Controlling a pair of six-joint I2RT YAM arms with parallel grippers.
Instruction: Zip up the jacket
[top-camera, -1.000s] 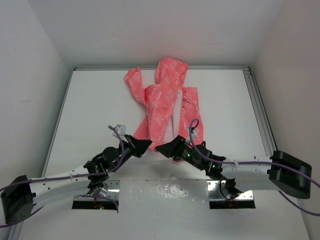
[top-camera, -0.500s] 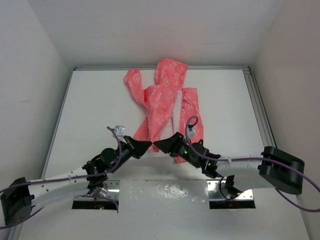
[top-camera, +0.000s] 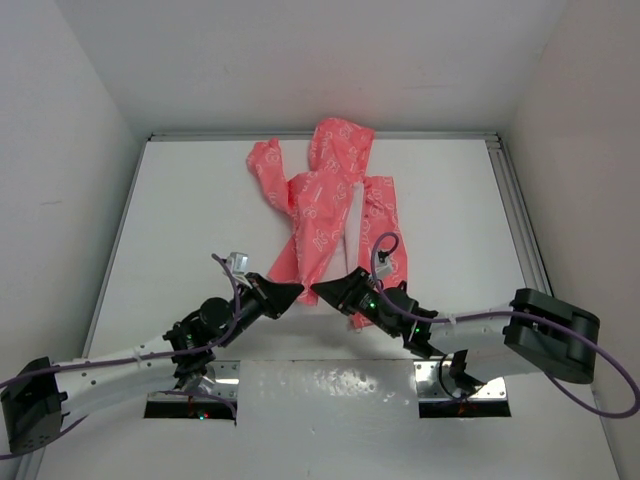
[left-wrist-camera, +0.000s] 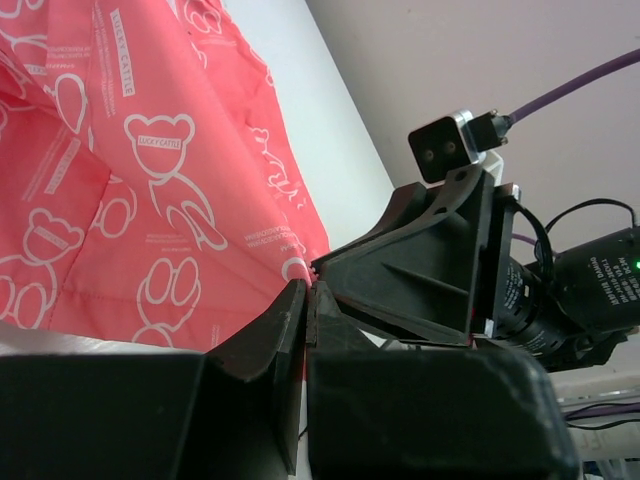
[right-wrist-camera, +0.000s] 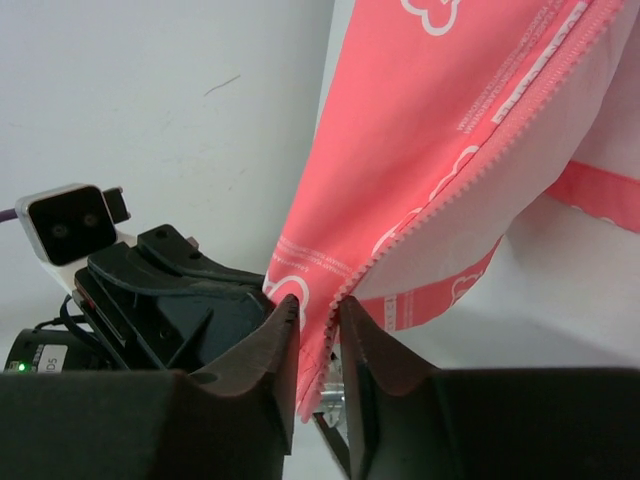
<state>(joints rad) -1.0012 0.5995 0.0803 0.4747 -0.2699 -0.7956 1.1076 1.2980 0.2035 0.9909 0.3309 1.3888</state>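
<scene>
The coral-pink jacket (top-camera: 325, 200) lies spread on the white table, hood at the far end, front open with the white lining showing. Both grippers meet at its near hem. My left gripper (top-camera: 297, 290) is shut, its tips (left-wrist-camera: 310, 290) pressed together at the hem corner of the jacket (left-wrist-camera: 150, 150). My right gripper (top-camera: 318, 291) faces it from the right. In the right wrist view its jaws (right-wrist-camera: 315, 310) stand narrow, with the bottom end of the zipper edge (right-wrist-camera: 480, 130) and a fold of fabric between them, not yet pinched.
The white table (top-camera: 200, 200) is boxed in by white walls on three sides, with a metal rail (top-camera: 515, 210) along its right edge. The two grippers' tips are nearly touching; the right arm's body (left-wrist-camera: 420, 270) fills the left wrist view's right side.
The right gripper has edged left and forward to the hem, and its jaws have drawn in from wide to narrow around the zipper edge. The left gripper has stayed put and shut.
</scene>
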